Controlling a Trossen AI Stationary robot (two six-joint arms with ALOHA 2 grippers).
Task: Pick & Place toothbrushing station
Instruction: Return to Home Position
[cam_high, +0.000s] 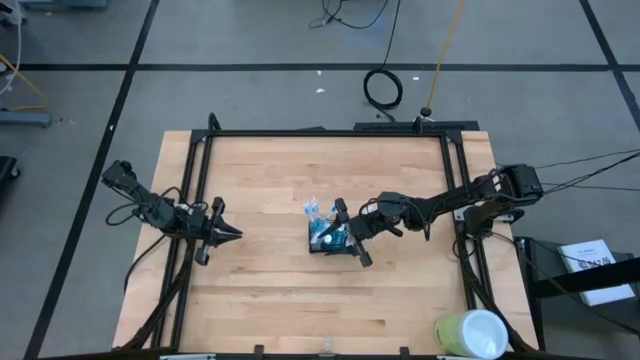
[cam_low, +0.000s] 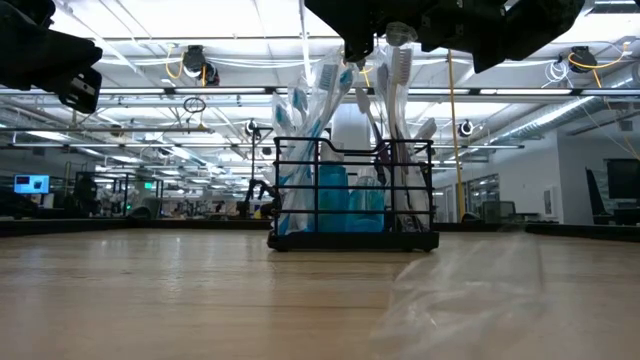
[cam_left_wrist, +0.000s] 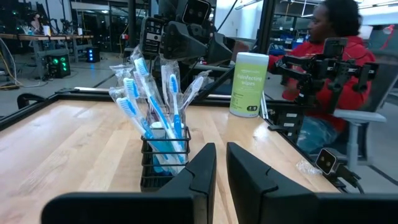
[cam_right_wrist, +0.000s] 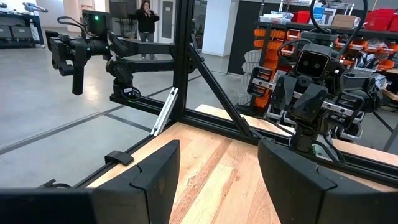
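The wooden table (cam_high: 300, 300) has the toothbrushing station (cam_low: 352, 240) near its middle, its long side lying across between my two arms. My right gripper (cam_right_wrist: 217, 155) hangs just above it, fingers spread wide and holding nothing. The upright toothbrushes (cam_left_wrist: 155, 93) reach up to those fingers, so I judge that going home calls for a straight lift first. My left gripper (cam_high: 232, 236) waits well apart, fingers nearly together.

floor (cam_high: 250, 40): grey concrete, dark tape lines | ceiling lights (cam_low: 110, 30): on | shelves (cam_right_wrist: 268, 46): orange bins
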